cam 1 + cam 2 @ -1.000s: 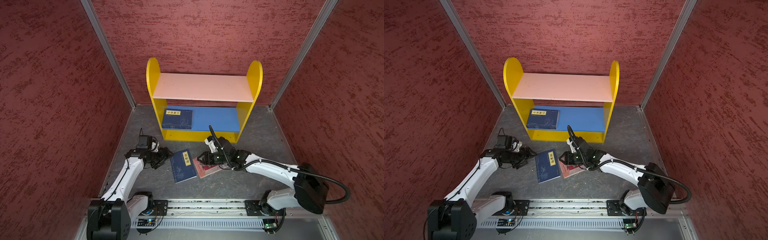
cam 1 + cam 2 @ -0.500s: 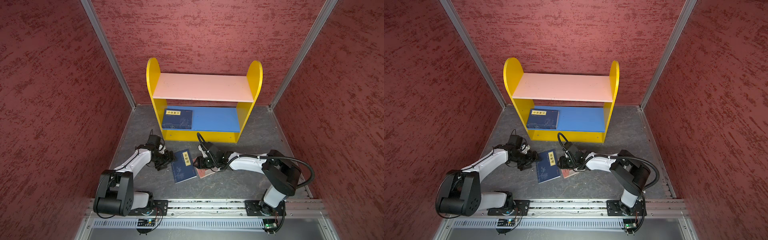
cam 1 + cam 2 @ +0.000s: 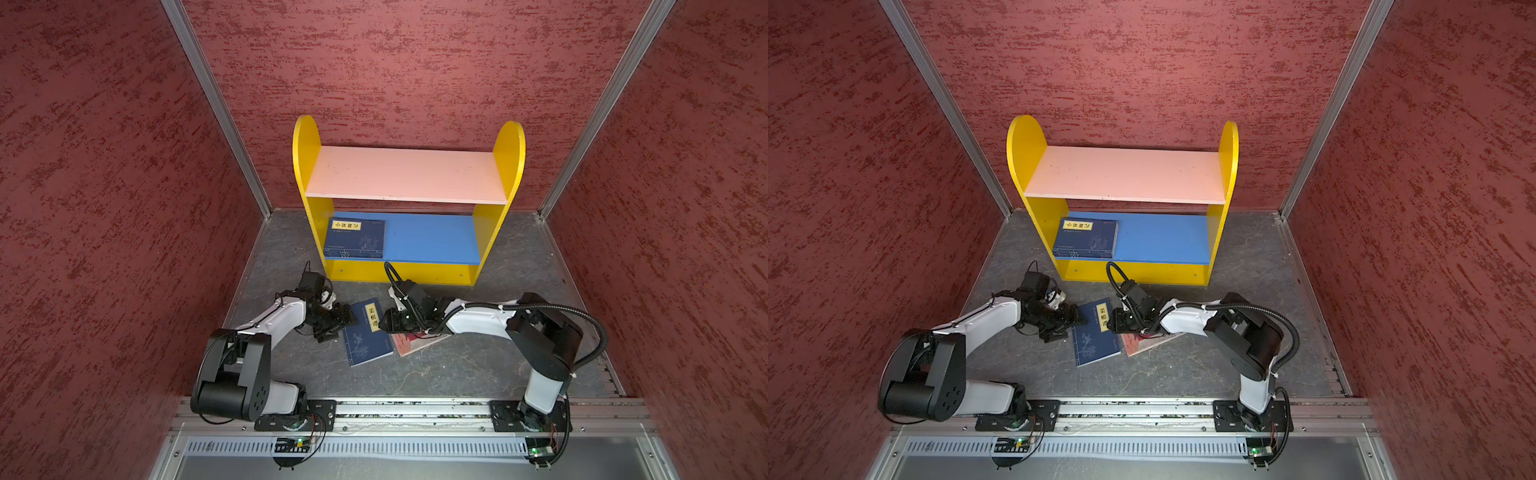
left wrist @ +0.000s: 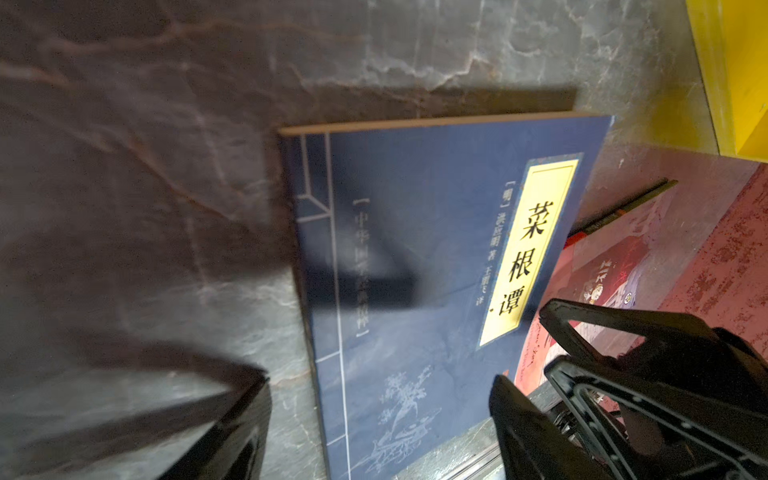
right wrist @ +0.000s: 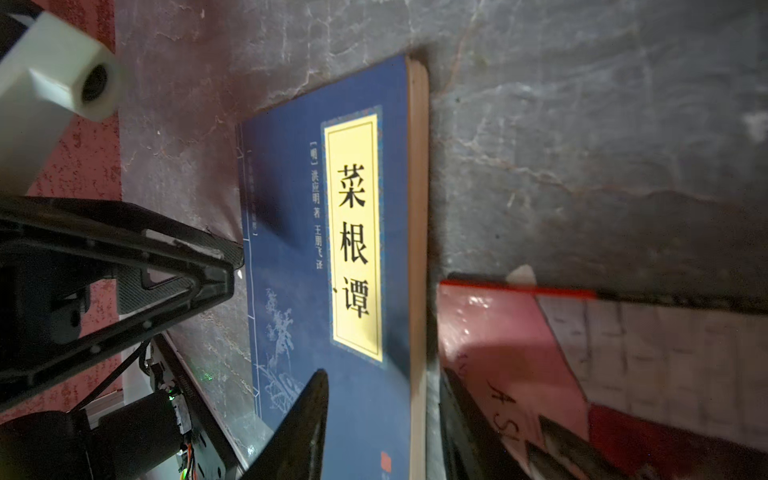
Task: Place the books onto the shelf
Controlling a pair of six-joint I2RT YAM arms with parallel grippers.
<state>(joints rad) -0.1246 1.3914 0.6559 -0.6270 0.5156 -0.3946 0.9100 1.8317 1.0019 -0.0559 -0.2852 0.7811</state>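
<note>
both open; left pincer [image 4: 380, 378] wide, at navy book [image 3: 368, 332] spine side; right pincer [image 5: 382, 374] half-spread, straddling its page edge

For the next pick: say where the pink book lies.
Both top views: the pink book lies on the floor, right of the loose navy book, under the right gripper.

- The pink-and-dark-red illustrated paperback [image 3: 417, 347] shows only one corner in both top views. The right gripper [image 3: 386, 325] and its arm cover the rest.
- In the right wrist view we see that paperback [image 5: 582, 353] run off the edge, its cover art blurred.
- We cannot count the navy blue paperbacks with yellow labels [image 3: 356, 240] stacked on the blue lower board [image 3: 432, 239].
- The pale pink upper board [image 3: 407, 174] does not hide the lower board's back.
- In the left wrist view the floor's navy blue paperback [image 4: 415, 270] is cut off, and we cannot read its faint print.
</note>
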